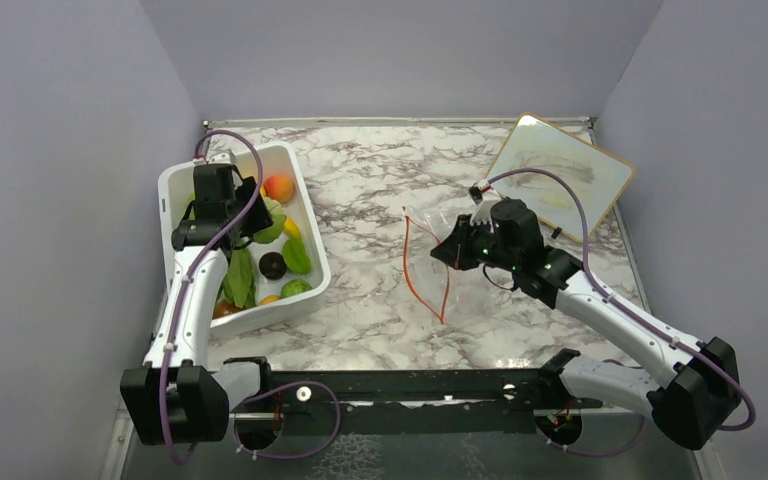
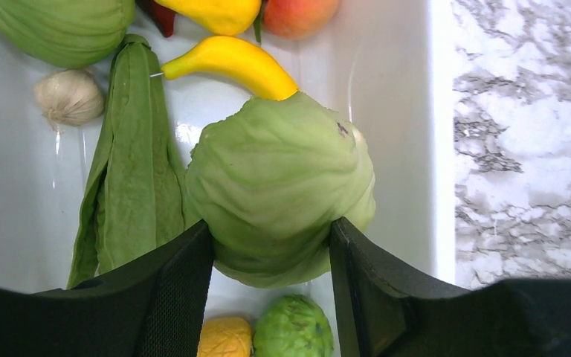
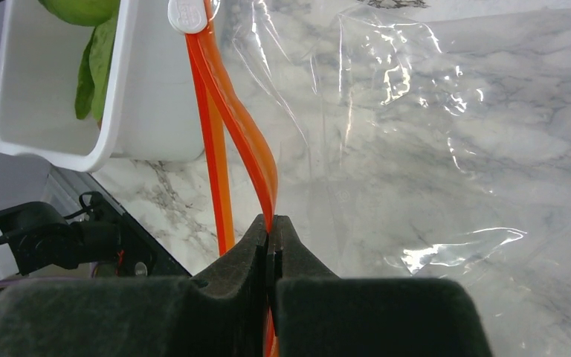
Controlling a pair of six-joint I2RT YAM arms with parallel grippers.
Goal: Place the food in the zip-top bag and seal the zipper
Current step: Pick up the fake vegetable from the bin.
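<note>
My left gripper (image 1: 250, 222) is above the white tub (image 1: 305, 297), shut on a pale green cabbage-like toy (image 2: 279, 178). It pinches the toy on both sides. Other food lies below it: a yellow squash (image 2: 230, 63), a garlic bulb (image 2: 68, 97), a long green leaf (image 2: 130, 171), a peach (image 1: 279, 187) and a dark brown avocado (image 1: 272, 265). The clear zip-top bag (image 1: 430, 255) is held up over the marble at centre. My right gripper (image 3: 270, 227) is shut on one side of its red-orange zipper (image 3: 245, 134) and holds the mouth open towards the tub. The other strip (image 3: 214, 163) hangs below it.
A framed whiteboard (image 1: 560, 175) leans at the back right, behind the right arm. A black rail (image 1: 410, 385) runs along the near edge between the arm bases. Grey walls close in the left, back and right. The tub's near wall (image 3: 149, 97) is just left of the bag mouth.
</note>
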